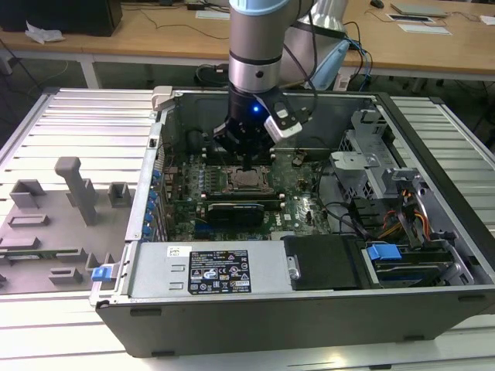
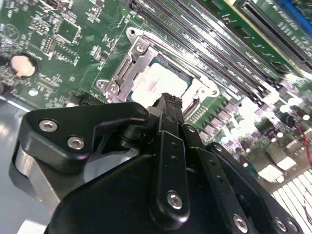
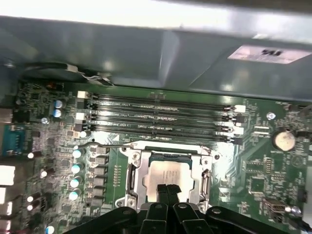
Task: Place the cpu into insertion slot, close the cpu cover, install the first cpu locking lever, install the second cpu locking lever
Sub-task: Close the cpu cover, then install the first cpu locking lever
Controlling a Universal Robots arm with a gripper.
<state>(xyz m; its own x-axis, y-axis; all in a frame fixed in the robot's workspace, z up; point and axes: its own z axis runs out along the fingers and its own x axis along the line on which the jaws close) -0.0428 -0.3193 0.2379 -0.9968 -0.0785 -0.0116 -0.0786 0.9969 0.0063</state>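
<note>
While the big open computer case lies on its side, the arm reaches down into it, over the green board. On that board sits the insertion slot, next to the long memory slots. The cpu cover looks to be lying flat over the slot, and the cpu shows shiny through the hole in the middle, so the chip is in its place. The gripper hangs right over the chip with its two tips pressed together and nothing between them. I think the work is now on the cover and its levers. To do it well, push slow and straight, and keep the tips on the metal frame, not on the chip. The gripper hides the near edge of the slot in both wrist views. I cannot tell if the tips touch the chip, or if the thin wire lever is hooked.
</note>
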